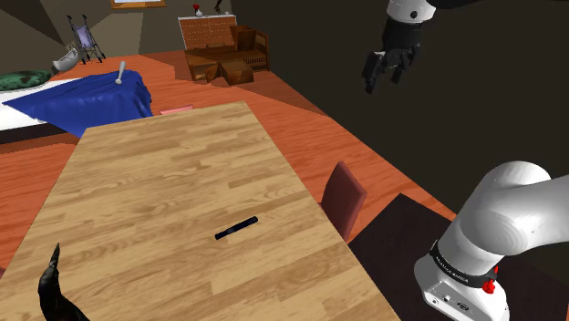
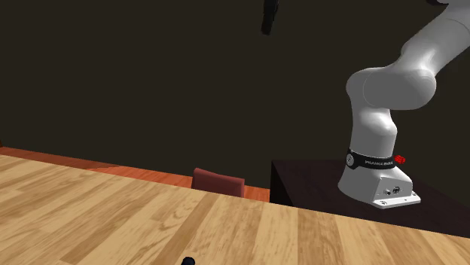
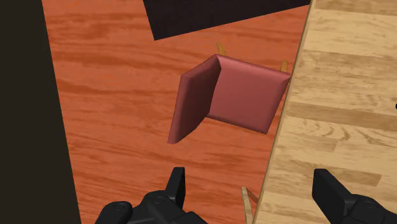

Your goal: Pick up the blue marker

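Shoulder view: the one piece of writing is a line of white letters on the black band round my arm's base, and I cannot read it here or in the second exterior view. The marker bears no label that I can make out.

The marker looks dark, nearly black. It lies flat on the wooden table, well inside the long edge where the dark red chair stands, and towards the table's near end. Its long axis runs aslant to that edge, one end pointing towards the chair side, the other towards the near corner on the far side. Which end is the cap I cannot tell. In the second exterior view a dark tip of it shows at the bottom of the frame.

My gripper hangs high in the air, off the table and well apart from the marker. In the wrist view its fingers stand wide apart, holding and touching nothing. Below them are the chair, the red-brown floor and the table's long edge.
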{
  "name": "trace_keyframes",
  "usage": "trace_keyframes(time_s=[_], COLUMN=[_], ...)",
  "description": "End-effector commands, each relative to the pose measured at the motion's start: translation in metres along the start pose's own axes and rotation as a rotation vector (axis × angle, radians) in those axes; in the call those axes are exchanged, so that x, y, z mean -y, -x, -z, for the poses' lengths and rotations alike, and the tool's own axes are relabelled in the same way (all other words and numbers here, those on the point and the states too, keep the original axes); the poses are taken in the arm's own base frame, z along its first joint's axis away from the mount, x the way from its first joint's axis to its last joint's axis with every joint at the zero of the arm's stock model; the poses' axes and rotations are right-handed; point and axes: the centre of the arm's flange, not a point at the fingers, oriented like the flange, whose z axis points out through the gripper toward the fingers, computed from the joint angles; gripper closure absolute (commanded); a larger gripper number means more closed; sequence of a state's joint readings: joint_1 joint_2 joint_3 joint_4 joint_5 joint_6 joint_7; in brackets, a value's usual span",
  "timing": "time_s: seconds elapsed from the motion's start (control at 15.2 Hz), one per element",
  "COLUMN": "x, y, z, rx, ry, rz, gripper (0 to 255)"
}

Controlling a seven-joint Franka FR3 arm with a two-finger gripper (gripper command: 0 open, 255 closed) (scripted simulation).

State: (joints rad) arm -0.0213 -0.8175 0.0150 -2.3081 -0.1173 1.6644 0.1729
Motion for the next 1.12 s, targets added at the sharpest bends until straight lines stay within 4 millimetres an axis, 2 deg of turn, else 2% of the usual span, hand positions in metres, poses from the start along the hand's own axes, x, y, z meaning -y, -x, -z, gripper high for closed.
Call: trace_keyframes(time_s=[0.0, 0.53, 1.06], x=[0.000, 0.051, 0.119], y=[0.000, -0.064, -0.111], z=[0.000, -0.066, -0.130], rx=[0.000, 0.022, 0.044], ry=[0.000, -0.043, -0.086], rz=[0.000, 0.257, 0.515], gripper=[0, 0, 0])
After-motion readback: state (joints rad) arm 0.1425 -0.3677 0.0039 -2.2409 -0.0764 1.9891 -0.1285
